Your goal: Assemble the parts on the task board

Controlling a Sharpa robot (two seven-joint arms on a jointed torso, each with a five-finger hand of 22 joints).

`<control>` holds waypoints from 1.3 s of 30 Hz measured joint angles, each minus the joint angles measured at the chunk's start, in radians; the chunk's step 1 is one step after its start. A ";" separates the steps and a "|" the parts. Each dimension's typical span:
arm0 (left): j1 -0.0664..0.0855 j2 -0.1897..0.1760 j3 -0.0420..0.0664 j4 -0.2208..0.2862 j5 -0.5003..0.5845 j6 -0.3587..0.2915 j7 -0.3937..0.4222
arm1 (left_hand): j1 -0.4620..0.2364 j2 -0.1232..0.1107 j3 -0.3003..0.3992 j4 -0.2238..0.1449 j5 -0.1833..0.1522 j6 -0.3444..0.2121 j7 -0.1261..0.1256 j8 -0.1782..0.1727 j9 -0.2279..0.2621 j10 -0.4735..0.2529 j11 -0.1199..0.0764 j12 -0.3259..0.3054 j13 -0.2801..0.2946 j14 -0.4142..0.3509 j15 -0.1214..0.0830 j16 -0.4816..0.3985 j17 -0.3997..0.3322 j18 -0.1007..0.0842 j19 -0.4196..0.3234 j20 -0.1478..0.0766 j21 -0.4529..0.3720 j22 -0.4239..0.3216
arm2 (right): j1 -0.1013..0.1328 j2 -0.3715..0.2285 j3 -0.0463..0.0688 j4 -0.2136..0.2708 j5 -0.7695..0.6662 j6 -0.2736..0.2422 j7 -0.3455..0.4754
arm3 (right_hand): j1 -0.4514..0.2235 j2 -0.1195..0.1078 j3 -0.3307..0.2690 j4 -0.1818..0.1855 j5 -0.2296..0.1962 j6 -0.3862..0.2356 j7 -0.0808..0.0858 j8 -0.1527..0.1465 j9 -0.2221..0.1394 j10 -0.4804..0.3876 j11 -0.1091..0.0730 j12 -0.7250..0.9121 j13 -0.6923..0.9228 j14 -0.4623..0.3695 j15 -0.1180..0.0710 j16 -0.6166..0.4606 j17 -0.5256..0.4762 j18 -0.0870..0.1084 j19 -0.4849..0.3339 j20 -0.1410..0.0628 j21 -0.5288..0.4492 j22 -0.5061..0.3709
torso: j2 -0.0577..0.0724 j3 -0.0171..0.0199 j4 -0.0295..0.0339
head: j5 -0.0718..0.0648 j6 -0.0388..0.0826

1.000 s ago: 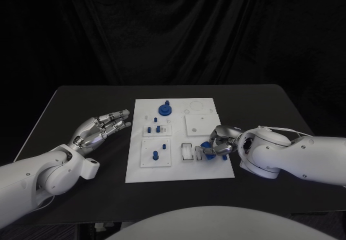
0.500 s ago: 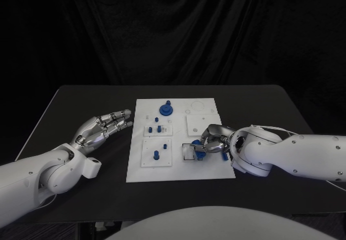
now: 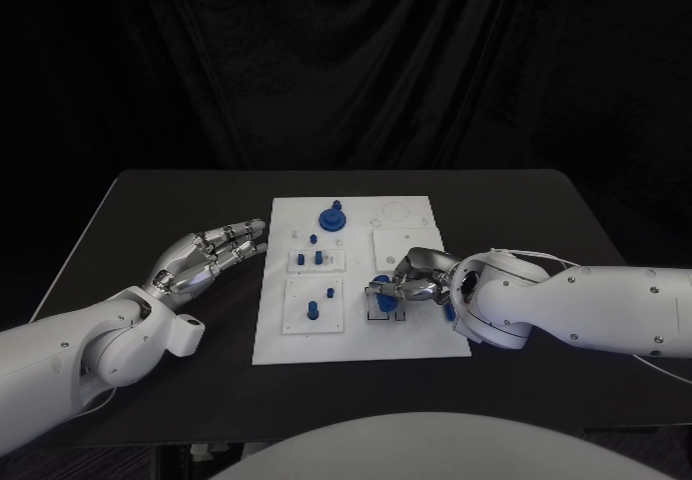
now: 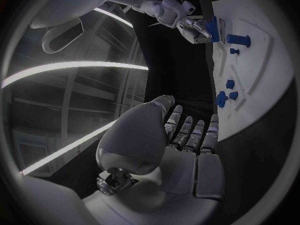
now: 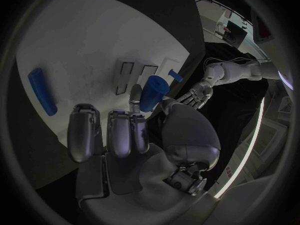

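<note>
Right hand (image 3: 408, 283) has slid leftward over the task board (image 3: 361, 340), carrying a blue part (image 5: 152, 93) toward the slots.
At frame centre, its fingers pinch the short blue cylinder just above two rectangular slots (image 5: 132, 76). Left hand (image 3: 206, 258), at centre left, hovers above the table (image 3: 159, 210) beside the board, fingers extended and holding nothing.

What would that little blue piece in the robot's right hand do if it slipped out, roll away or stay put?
The blue piece looks like a short round cylinder, so dropped on its side it would probably roll across the flat task board. It appears rigid and likely light, since the right hand pinches it with fingertips alone. Its smooth surface may be slippery.
</note>
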 measured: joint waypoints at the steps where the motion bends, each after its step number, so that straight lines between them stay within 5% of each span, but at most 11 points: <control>1: 0.000 0.000 0.000 0.000 0.000 0.000 0.000 | 0.000 0.000 0.000 0.000 0.000 0.000 0.000 0.000 0.000 0.000 0.000 0.000 0.000 0.000 0.000 0.000 0.000 0.000 0.000 0.000 0.000 0.000 | 0.000 0.001 0.000 -0.002 0.000 0.000 0.000 | -0.011 0.005 -0.006 0.000 -0.008 0.000 0.000 0.000 0.001 0.000 0.000 0.000 0.000 0.000 0.000 0.000 0.000 0.000 0.000 0.000 0.000 0.000 | 0.000 0.0000 0.0000 | 0.000 0.000; 21: -0.003 0.001 0.000 -0.003 0.000 0.004 0.000 | 0.000 0.000 0.003 0.003 0.000 0.000 0.000 0.000 0.000 -0.004 0.004 0.000 0.000 0.000 0.000 0.000 0.000 0.000 0.000 0.000 0.000 -0.001 | 0.000 0.000 0.000 -0.009 0.002 0.015 0.001 | -0.058 0.009 -0.085 -0.004 -0.071 -0.003 0.003 -0.018 0.014 0.000 0.000 0.000 0.000 0.000 0.000 -0.004 0.000 0.000 0.000 0.000 -0.010 0.000 | 0.000 0.0003 -0.0022 | 0.005 0.000; 26: -0.003 0.000 0.000 -0.003 0.000 0.004 0.000 | 0.000 0.000 0.003 0.003 0.000 0.000 0.000 0.000 0.000 -0.004 0.004 0.000 0.000 0.000 0.000 0.000 0.000 0.000 0.000 0.000 0.000 -0.001 | 0.000 -0.013 0.000 -0.003 0.002 0.001 0.018 | 0.034 0.020 -0.096 -0.015 0.008 -0.007 0.006 -0.018 0.027 0.000 0.000 0.000 0.000 0.000 0.000 -0.004 0.000 0.000 0.000 0.000 -0.010 0.000 | -0.001 0.0004 -0.0024 | 0.007 0.000; 30: -0.004 -0.002 0.000 -0.003 0.000 0.004 0.000 | 0.000 0.000 0.003 0.003 0.004 0.000 0.000 0.000 0.000 -0.004 0.004 0.000 0.000 0.000 0.000 0.000 0.000 0.000 0.000 0.000 0.000 -0.001 | 0.000 -0.032 -0.001 0.014 -0.007 -0.037 0.061 | 0.139 0.000 -0.096 -0.061 0.054 -0.069 0.022 -0.046 0.020 -0.001 0.014 0.000 0.000 0.000 0.005 -0.004 0.000 0.000 -0.002 0.002 -0.010 0.000 | -0.001 0.0006 -0.0025 | 0.010 0.000; 39: -0.005 -0.010 0.000 -0.002 0.000 0.005 0.000 | 0.000 0.000 0.006 0.000 0.004 0.000 0.000 0.000 0.000 -0.004 0.004 0.000 0.000 0.000 0.000 0.000 0.000 0.000 0.000 0.000 0.000 -0.001 | -0.003 -0.070 -0.001 0.061 -0.156 -0.140 0.155 | 0.272 -0.030 -0.116 -0.127 0.054 -0.199 0.067 -0.100 -0.030 -0.003 0.052 0.000 0.000 0.000 0.037 -0.004 0.000 0.000 -0.003 0.029 -0.015 0.000 | -0.001 0.0006 -0.0030 | 0.018 0.000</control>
